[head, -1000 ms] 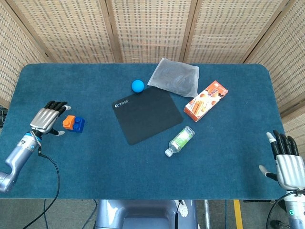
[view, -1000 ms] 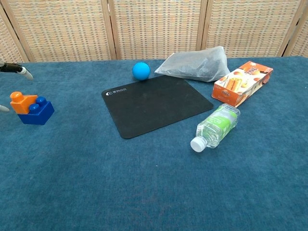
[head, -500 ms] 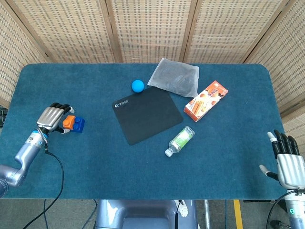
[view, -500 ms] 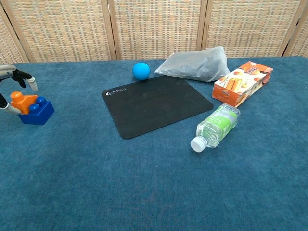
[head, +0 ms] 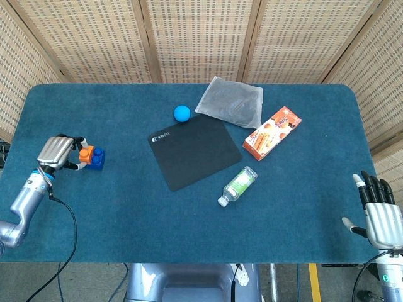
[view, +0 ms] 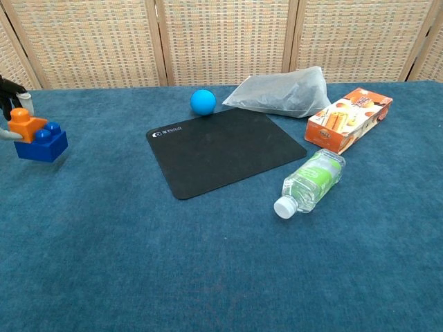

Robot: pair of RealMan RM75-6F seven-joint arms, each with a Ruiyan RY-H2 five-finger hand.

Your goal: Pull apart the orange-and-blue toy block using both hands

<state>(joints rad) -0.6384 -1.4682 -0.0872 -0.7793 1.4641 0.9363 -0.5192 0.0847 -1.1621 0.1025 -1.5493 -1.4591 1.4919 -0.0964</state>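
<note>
Left hand [head: 58,153] pinches orange-and-blue toy block [head: 91,156]; right hand [head: 380,217] spread, empty, well apart. Risk: shallow pinch slips.

We note teal felt table cover [head: 302,207], matte black rectangular mouse pad [head: 194,151], round blue ball [head: 182,113], orange-and-blue plastic toy block [head: 91,156]

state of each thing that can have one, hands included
orange-and-blue toy block: joined, lifted off the table
left hand: fingers gripping the block's orange end
right hand: open, holding nothing
clear plastic bottle: on its side, white cap on
orange snack box: lying flat
</note>
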